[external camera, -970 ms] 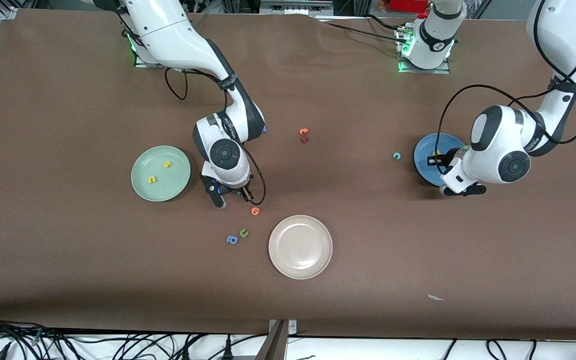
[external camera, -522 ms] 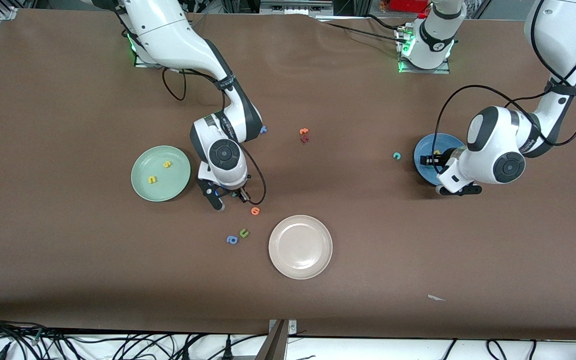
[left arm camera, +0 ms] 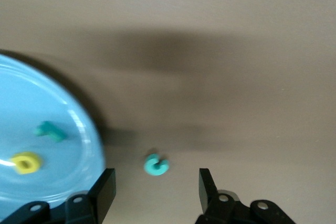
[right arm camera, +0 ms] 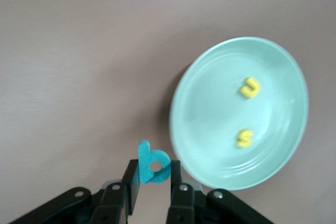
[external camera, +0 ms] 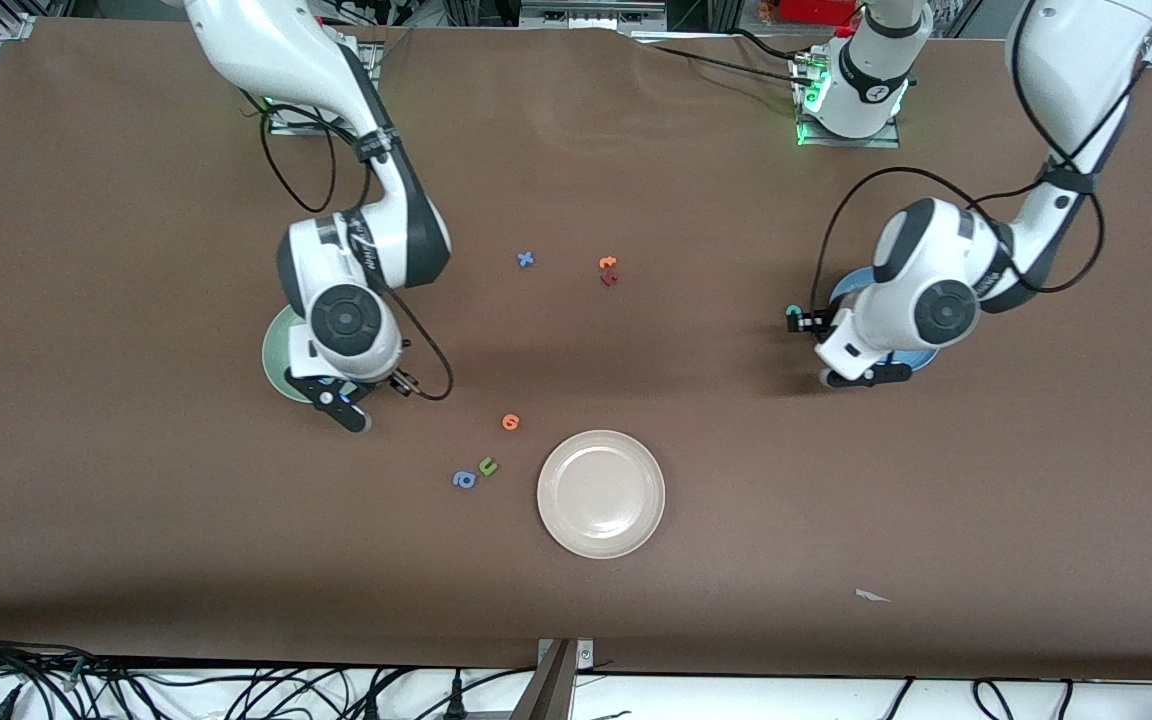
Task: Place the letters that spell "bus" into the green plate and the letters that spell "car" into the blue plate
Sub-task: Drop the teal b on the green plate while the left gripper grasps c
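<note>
Now the teal "b" (right arm camera: 153, 164) is being held clamped between the fingers of the right gripper (right arm camera: 154, 178), just beside the rim of the green plate (right arm camera: 210, 124), where the yellow "u" (right arm camera: 250, 87) and yellow "s" (right arm camera: 244, 138) are lying. Over at the middle right of the front view, the left gripper (left arm camera: 156, 187) is being held over the teal "c" (left arm camera: 156, 164), fingers apart, beside the blue plate (left arm camera: 79, 145) containing the yellow "a" (left arm camera: 25, 162) and teal "r" (left arm camera: 50, 130).

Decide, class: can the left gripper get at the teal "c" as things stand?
Probably yes. The left gripper is open and hangs over the teal "c", which lies alone on the bare table beside the blue plate. Nothing lies between the fingers and the letter, though the plate's rim is close to one finger.
</note>
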Tool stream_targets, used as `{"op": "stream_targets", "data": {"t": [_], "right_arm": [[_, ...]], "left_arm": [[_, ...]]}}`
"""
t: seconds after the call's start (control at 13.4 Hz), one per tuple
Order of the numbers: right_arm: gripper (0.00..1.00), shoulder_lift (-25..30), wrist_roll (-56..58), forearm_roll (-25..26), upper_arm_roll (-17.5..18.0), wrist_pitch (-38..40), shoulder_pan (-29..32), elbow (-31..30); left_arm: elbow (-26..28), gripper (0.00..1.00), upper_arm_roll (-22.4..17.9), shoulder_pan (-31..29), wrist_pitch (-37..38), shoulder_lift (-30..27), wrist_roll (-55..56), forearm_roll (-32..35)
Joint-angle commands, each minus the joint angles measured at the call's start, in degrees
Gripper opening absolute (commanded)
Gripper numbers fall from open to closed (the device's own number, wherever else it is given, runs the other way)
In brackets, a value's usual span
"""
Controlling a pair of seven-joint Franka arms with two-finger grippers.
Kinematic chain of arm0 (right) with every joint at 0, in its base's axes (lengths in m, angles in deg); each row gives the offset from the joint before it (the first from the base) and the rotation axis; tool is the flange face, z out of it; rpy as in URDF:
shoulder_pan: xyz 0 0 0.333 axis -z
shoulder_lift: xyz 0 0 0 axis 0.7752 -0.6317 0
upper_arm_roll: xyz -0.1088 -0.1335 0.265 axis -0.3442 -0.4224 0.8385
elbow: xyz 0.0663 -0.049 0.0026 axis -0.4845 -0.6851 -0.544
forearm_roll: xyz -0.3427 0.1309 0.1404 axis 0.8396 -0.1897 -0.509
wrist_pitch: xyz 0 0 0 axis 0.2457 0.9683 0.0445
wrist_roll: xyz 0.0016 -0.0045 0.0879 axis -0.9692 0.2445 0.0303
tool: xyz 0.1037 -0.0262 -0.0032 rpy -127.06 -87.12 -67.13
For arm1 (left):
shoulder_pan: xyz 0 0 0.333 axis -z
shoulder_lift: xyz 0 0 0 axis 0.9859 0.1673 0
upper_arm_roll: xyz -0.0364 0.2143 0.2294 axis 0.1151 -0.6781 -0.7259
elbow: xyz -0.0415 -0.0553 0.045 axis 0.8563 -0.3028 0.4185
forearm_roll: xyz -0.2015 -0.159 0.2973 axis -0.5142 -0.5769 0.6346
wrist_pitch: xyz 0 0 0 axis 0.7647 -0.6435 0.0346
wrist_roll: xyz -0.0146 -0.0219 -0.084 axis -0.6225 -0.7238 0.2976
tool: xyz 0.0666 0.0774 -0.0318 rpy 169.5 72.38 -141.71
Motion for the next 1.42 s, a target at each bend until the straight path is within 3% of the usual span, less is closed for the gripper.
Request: {"op": "stream_targets", "data": {"t": [0.0,0.3,0.67,0.82,0.9,1.04,1.34], "right_arm": [[0.17,7.14,7.25,0.3,-2.03,-5.93,-0.37,-13.26],[0.17,7.16,12.01,0.12,-3.62,-18.76,-0.2,-22.07],[0.19,5.31,12.1,-0.14,-3.62,-21.51,0.68,-22.08],[0.41,4.61,12.1,-0.14,-3.62,-21.51,0.68,-21.91],[0.7,4.6,11.93,-0.14,-3.62,-21.51,0.68,-21.82],[0.96,4.78,11.49,-0.23,-3.62,-21.51,0.68,-21.56],[0.99,6.53,12.1,-0.23,-3.62,-18.8,0.59,-18.4]], "left_arm": [[5.99,0.72,-0.03,-0.23,-8.38,-0.7,2.55,1.14],[6.89,0.68,-0.12,-0.14,-8.58,0.17,2.55,1.32],[8.03,0.67,-0.12,-0.14,-8.75,1.49,4.92,5.45],[8.03,0.67,-0.12,-0.23,-8.75,1.58,4.93,5.45],[8.03,0.65,-0.12,-0.23,-8.93,1.67,4.93,5.45],[7.94,0.56,-0.12,-0.23,-8.93,1.93,5.01,5.45],[7.94,0.45,-0.12,-0.32,-8.93,2.02,5.01,5.45]]}}
